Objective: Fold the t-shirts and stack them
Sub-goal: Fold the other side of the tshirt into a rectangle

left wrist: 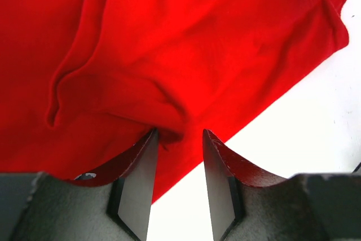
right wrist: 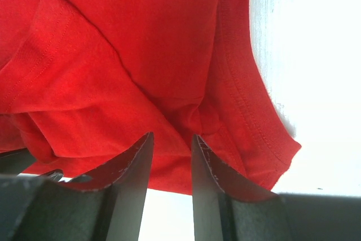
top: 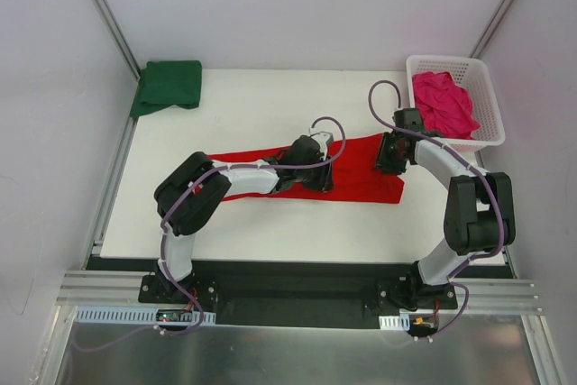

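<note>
The bright red t-shirt (top: pixel 361 161) lies as a long folded strip across the middle of the white table (top: pixel 270 223). My left gripper (top: pixel 314 173) is down on its middle, my right gripper (top: pixel 393 152) on its right end. In the left wrist view the left gripper (left wrist: pixel 179 134) stands open, with a bunched fold of the red t-shirt (left wrist: pixel 169 43) at the fingertips and bare table between the fingers. The right gripper (right wrist: pixel 172 136) is open too, its tips at the near edge of the red t-shirt (right wrist: pixel 124 55). The dark green t-shirt (top: pixel 169 85) lies folded at the far left corner. The pink t-shirt (top: pixel 442 104) is crumpled in the basket.
The white lattice basket (top: pixel 488 87) stands at the table's far right corner, just behind my right arm. White walls close in the table at the back and on both sides.
</note>
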Controlling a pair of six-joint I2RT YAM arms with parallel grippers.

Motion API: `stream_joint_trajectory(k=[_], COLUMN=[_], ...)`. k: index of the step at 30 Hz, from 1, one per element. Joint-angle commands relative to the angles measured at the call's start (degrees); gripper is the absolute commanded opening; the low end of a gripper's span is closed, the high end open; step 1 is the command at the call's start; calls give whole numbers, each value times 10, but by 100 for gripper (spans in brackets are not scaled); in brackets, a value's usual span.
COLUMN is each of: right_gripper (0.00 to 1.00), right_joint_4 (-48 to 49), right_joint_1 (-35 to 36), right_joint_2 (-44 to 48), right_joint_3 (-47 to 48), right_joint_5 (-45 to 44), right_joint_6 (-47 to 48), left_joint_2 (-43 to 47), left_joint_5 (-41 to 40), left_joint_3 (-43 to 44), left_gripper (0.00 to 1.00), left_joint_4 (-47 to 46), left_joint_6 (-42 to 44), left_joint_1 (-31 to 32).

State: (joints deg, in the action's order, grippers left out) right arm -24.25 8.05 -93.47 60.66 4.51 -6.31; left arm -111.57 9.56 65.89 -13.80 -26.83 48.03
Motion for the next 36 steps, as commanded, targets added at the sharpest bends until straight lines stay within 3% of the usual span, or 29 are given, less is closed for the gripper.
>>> stream_joint_trajectory(k=[1,26,29,34,36], right_gripper=[36,35,31,2,1], right_joint_4=[-11,-27,-29,-32,-32], right_joint_1=[-3,-2,-3,-3,-3], right_joint_2=[-2,-28,-32,-35,-33], right_joint_3=[15,9,10,9,8], right_joint_5=[-5,17,20,23,22], right_joint_6=[9,8,8,10,11], left_joint_2=[-15,-17,-18,-20,-22], left_joint_5=[-13,-14,-14,-17,-17], left_joint_3=[23,21,21,21,21], left_gripper=[37,35,35,33,32], left_joint_4=[-2,0,-1,0,0], left_joint_6=[15,14,13,12,11], left_joint_1=[3,-3,-3,-3,-3])
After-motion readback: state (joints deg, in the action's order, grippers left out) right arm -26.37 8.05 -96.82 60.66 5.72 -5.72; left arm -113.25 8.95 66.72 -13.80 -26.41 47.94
